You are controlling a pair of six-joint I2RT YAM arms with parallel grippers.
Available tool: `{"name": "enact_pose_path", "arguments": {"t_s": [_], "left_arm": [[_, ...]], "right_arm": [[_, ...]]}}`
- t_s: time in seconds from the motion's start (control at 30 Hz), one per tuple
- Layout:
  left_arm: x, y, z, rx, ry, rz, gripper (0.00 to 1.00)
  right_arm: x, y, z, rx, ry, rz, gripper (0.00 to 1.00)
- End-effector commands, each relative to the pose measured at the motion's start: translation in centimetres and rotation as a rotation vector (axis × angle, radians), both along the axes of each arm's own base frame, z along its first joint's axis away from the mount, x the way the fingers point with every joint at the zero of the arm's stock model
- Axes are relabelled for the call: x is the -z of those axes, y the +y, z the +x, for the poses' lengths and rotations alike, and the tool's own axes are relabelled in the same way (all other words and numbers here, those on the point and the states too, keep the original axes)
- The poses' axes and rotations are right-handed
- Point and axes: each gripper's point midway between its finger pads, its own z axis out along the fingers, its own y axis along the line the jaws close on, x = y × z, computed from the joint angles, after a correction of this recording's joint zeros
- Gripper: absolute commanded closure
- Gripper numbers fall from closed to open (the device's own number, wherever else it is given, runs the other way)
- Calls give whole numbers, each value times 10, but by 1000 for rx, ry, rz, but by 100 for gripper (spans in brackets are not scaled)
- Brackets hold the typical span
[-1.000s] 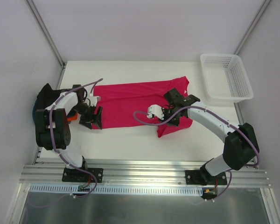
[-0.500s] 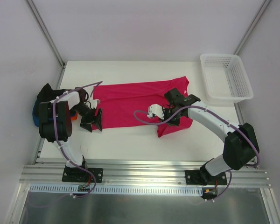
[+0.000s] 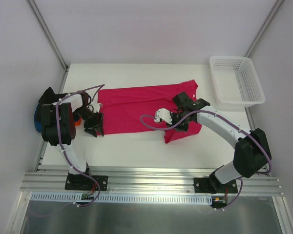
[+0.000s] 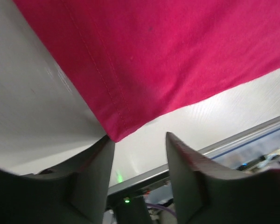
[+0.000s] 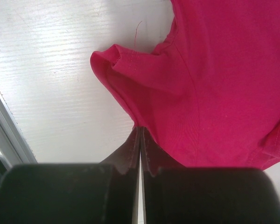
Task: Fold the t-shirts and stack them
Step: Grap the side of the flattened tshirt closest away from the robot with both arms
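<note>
- The left claw (image 3: 94, 125) has narrowed over the last second. Its jaws are now about half open, where a moment ago they stood wider.
- It holds nothing yet. In the left wrist view the hem corner (image 4: 114, 133) of the pink shirt (image 3: 136, 107) sits just at the mouth of the jaws, beside one finger (image 4: 91, 172), with a gap on the other side.
- The left arm has swung at the elbow, but the claw itself has barely shifted from that near-left corner.
- The right claw (image 3: 179, 123) has not changed. It is fully closed, pinching a fold of the shirt's near-right edge by the sleeve.
- The shirt lies spread on the tabletop (image 3: 136, 73) as before, between the two arms.
- The pile (image 3: 48, 100) of black, blue and orange shirts sits at the left edge.
- Judgement: the left claw is closing for a second grip. Once both near corners are held, the near edge can probably be lifted and folded over. The corner is only shallowly between the jaws, so it may slip out.
</note>
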Motion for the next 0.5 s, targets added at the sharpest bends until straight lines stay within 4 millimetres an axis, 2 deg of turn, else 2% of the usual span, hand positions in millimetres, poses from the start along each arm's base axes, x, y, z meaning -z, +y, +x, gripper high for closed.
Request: {"name": "enact_pose_path", "arguments": {"t_s": [0.0, 0.07, 0.1, 0.13, 0.17, 0.3, 0.47], "left_arm": [[7, 2, 14, -24, -11, -11, 59], [7, 2, 16, -29, -13, -14, 70], [6, 1, 17, -25, -19, -15, 84], [4, 2, 17, -24, -25, -10, 94], [3, 3, 17, -21, -30, -4, 100], [-8, 7, 20, 3, -80, 9, 100], [-41, 20, 33, 50, -196, 62, 100]], "right_arm": [[-8, 4, 8, 11, -18, 22, 99], [-8, 5, 8, 9, -21, 22, 99], [-8, 3, 9, 16, -22, 20, 100], [-8, 3, 8, 23, -18, 21, 99], [-8, 1, 11, 41, -23, 26, 99], [-15, -5, 24, 150, -19, 60, 99], [-31, -23, 51, 285, -39, 102, 99]]}}
